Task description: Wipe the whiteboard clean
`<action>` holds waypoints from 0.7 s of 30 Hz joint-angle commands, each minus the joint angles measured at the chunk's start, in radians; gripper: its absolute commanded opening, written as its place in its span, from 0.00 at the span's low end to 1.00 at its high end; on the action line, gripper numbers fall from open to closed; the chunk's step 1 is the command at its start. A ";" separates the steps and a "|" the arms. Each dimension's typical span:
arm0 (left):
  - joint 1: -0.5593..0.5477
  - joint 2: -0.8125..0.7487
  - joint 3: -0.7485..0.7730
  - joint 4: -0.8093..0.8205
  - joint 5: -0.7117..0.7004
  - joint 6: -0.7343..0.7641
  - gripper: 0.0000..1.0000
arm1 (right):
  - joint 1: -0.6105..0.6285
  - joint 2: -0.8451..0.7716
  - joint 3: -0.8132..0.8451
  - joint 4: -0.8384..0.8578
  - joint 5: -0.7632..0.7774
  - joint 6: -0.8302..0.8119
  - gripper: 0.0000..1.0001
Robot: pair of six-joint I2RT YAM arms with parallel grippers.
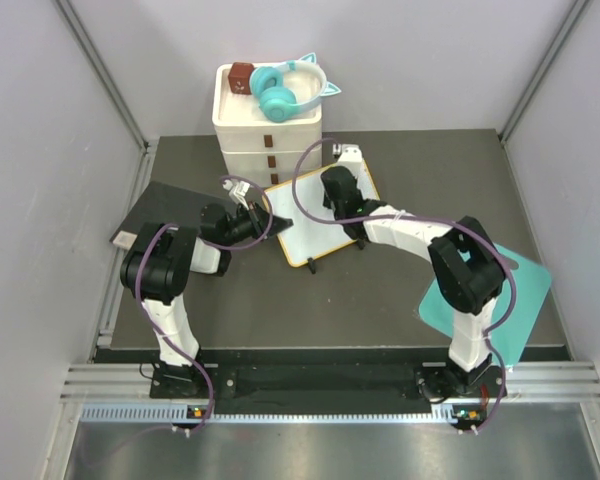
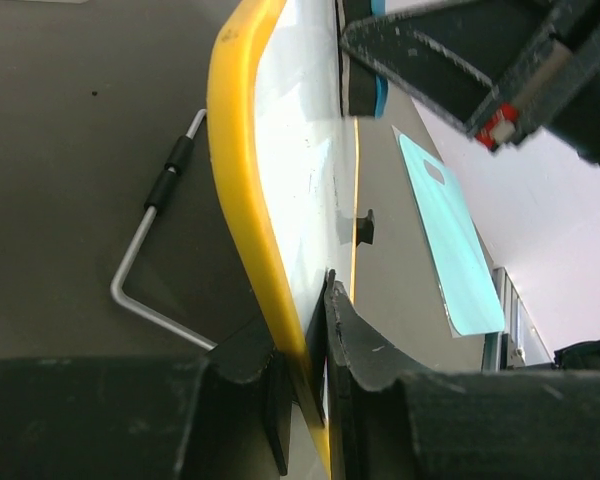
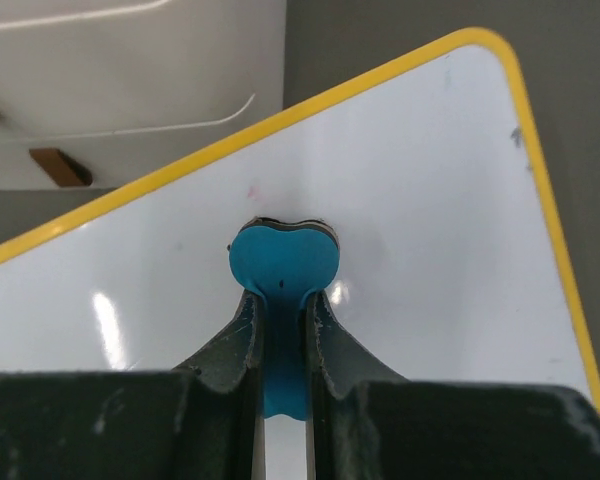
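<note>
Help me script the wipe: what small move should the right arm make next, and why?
Probably slide the blue eraser forward over the faint smudge just ahead: the right fingers press it on the whiteboard, and the left fingers clamp its frame.

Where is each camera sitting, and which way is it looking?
Top: high behind the arms, looking down on the table; the left arm and right arm show.
Left wrist: on the left arm, looking along the left claw clamped on the whiteboard.
Right wrist: on the right arm, looking down past the right claw, gripping a blue eraser against the board.
All three see the whiteboard.
</note>
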 commanded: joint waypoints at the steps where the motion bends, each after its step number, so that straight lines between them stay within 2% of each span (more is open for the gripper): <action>1: -0.047 0.039 -0.027 -0.130 0.088 0.168 0.00 | 0.148 0.082 -0.097 -0.126 -0.142 0.019 0.00; 12: -0.048 0.037 -0.027 -0.127 0.088 0.165 0.00 | 0.331 0.184 -0.082 -0.138 -0.144 0.030 0.00; 14: -0.047 0.039 -0.030 -0.128 0.090 0.165 0.00 | 0.331 0.191 -0.089 -0.144 -0.137 0.065 0.00; 21: -0.050 0.036 -0.028 -0.128 0.091 0.165 0.00 | 0.214 0.123 -0.169 -0.162 -0.088 0.166 0.00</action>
